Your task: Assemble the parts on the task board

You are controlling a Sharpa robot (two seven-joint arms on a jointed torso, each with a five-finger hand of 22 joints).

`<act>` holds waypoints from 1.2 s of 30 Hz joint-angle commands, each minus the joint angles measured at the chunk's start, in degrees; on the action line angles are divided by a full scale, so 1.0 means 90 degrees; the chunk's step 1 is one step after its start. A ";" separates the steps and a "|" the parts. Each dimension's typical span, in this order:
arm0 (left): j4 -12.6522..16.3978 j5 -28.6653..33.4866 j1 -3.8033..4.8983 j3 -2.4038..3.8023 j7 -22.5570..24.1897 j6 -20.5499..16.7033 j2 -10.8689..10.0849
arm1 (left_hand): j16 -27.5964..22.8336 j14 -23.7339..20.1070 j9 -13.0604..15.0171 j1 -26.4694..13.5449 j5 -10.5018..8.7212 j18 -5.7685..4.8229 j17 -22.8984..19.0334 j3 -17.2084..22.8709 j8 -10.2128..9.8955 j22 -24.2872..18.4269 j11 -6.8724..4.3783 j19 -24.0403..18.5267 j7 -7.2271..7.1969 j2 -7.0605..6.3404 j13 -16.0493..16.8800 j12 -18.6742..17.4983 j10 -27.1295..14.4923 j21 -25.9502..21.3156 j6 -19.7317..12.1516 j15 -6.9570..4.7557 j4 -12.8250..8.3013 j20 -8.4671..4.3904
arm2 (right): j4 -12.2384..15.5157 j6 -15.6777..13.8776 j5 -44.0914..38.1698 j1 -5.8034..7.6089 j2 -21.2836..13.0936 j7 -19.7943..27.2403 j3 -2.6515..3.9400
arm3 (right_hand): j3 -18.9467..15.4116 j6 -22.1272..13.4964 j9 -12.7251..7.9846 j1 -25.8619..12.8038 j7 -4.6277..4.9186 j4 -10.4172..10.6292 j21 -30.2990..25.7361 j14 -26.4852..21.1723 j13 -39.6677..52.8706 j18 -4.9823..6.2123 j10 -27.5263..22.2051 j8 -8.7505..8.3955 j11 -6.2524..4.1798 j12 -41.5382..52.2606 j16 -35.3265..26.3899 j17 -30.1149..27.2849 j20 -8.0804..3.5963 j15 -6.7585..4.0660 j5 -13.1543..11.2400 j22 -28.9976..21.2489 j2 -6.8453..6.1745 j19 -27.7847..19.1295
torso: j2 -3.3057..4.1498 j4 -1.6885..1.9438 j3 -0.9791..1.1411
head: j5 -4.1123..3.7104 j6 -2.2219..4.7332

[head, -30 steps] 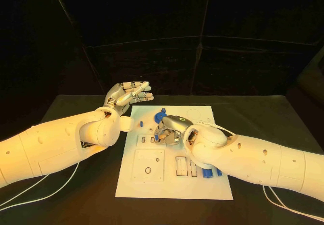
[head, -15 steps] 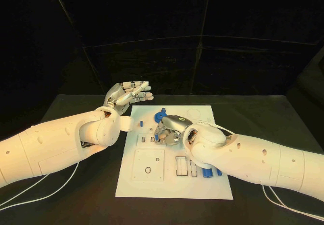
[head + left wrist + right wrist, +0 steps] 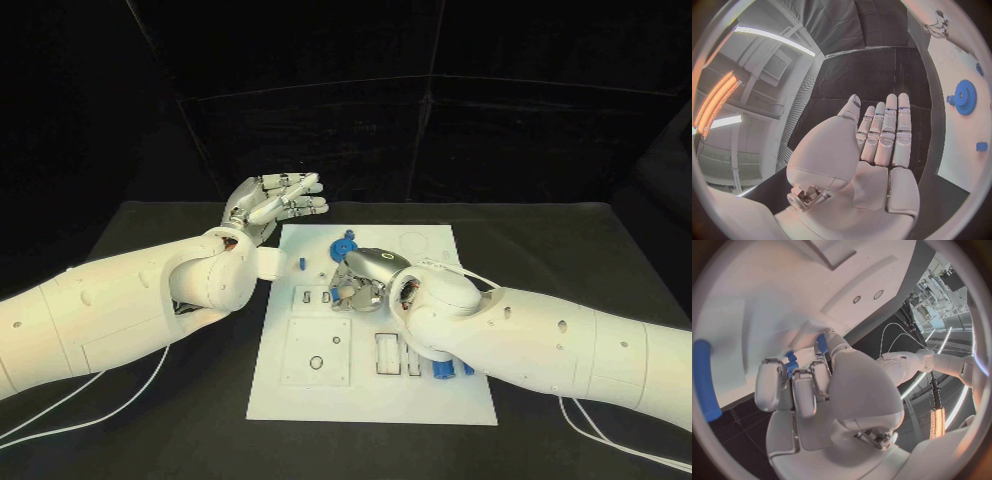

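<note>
Task board (image 3: 310, 400), a white rectangular plate, lies at the centre of the black table (image 3: 577, 240), its long side running from six to twelve o'clock. Left hand (image 3: 274, 204) hovers above the table just off the board's eleven o'clock corner, fingers straight and side by side, holding nothing; the left wrist view shows the same flat, empty palm (image 3: 879, 150). Right hand (image 3: 361, 275) hovers over the middle of the board, fingers curled down toward it. In the right wrist view its fingertips (image 3: 795, 385) close around a small blue part (image 3: 791, 362), though how firmly it is held cannot be told. A blue gear (image 3: 343, 245) sits on the board at twelve o'clock from the right hand, just beside it. A small blue peg (image 3: 302, 264) stands at ten o'clock from that hand. Further blue parts (image 3: 443, 368) lie near the board's four o'clock edge, partly hidden by the right forearm. White recessed slots (image 3: 387, 352) sit toward six o'clock.
</note>
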 commanded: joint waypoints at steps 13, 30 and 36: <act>-0.0001 -0.0013 0.0010 0.0006 0.0032 0.0106 0.0008 | -0.0034 0.0053 -0.0005 0.0004 0.0001 0.0038 0.0014 0.0002 -0.0034 -0.0012 0.0003 0.0047 0.0013 0.0033 -0.0006 -0.0048 0.0043 0.0025 0.0027 0.0008 -0.0035 0.0005 | 0.0008 -0.0547 -0.0048 -0.0020 -0.0006 -0.0146 -0.0020 | -0.0198 -0.0620 -0.0010 -0.0274 0.0122 0.0174 -0.0072 0.0575 0.0031 -0.0040 -0.0310 -0.0080 0.0115 -0.0283 -0.0026 0.1236 0.0118 0.0135 -0.0118 -0.0083 -0.0187 -0.0028 | -0.0002 -0.0003 0.0003 | -0.0008 -0.0005; -0.0126 -0.0019 0.0010 0.0006 -0.0034 0.0221 0.0008 | 0.0072 0.0438 -0.0004 0.0023 0.0002 0.0050 0.0153 0.0026 -0.0058 0.0042 -0.0061 0.0323 -0.0050 0.0058 -0.0011 -0.0105 0.0124 0.0177 0.0085 -0.0105 -0.0070 -0.0100 | 0.0904 -0.1575 0.0044 -0.0098 -0.0638 0.0824 -0.0009 | -0.0375 -0.0895 0.0004 -0.0242 0.0187 0.0278 -0.0097 0.0580 -0.0055 -0.0030 -0.0413 -0.0048 0.0173 -0.0345 -0.0015 0.1265 0.0175 0.0190 0.0002 -0.0128 -0.0343 -0.0054 | -0.0014 -0.0014 0.0004 | 0.0013 0.0016; -0.0222 -0.0418 0.0012 0.0006 -0.0344 0.0329 -0.0024 | 0.0306 0.1047 0.0003 -0.0039 -0.0002 0.0049 0.0414 0.0002 -0.0052 0.0163 -0.0170 0.0745 -0.0107 0.0048 0.0015 -0.0065 0.0370 0.0458 0.0180 -0.0280 -0.0044 -0.0274 | 0.1574 -0.1379 0.0640 -0.0010 -0.1374 0.1351 0.0008 | -0.0386 -0.0887 0.0010 -0.0225 0.0186 0.0285 -0.0107 0.0581 -0.0056 -0.0026 -0.0414 -0.0032 0.0174 -0.0340 -0.0013 0.1269 0.0179 0.0193 0.0004 -0.0149 -0.0340 -0.0066 | -0.0026 -0.0016 -0.0002 | 0.0026 0.0070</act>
